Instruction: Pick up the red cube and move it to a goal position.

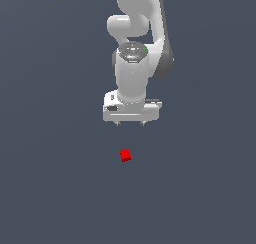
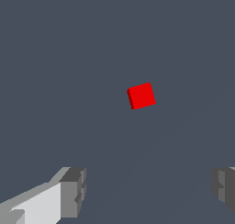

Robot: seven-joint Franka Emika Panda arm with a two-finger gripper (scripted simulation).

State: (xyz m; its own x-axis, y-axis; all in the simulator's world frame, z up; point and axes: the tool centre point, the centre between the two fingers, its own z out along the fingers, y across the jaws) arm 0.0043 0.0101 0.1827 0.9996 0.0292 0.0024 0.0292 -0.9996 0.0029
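The surface (image 1: 45, 188) was a flat, dark grey-blue and it filled the whole frame in both views. Nothing marked it.

The arm (image 1: 137, 43) was white and grey. It came down from the top middle of the exterior view. It had a round joint near the top and a fat white wrist below that. At its lower end sat a wide white block.

The gripper (image 1: 130, 124) hung under that block, a little below the middle of the frame. Only two tiny tips poked out below the block there. In the wrist view one grey finger (image 2: 73, 191) showed at the lower left corner and the other sat at the lower right edge. A wide gap lay between them, so the jaws were spread apart and held nothing.

The cube (image 1: 125, 155) was small and bright red. It lay on the surface just below the middle of the exterior view, under the gripper and well apart from it. It was turned a little, so its edges sat at a slant. In the wrist view the cube (image 2: 141, 95) was near the middle of the frame, clear of both fingers.
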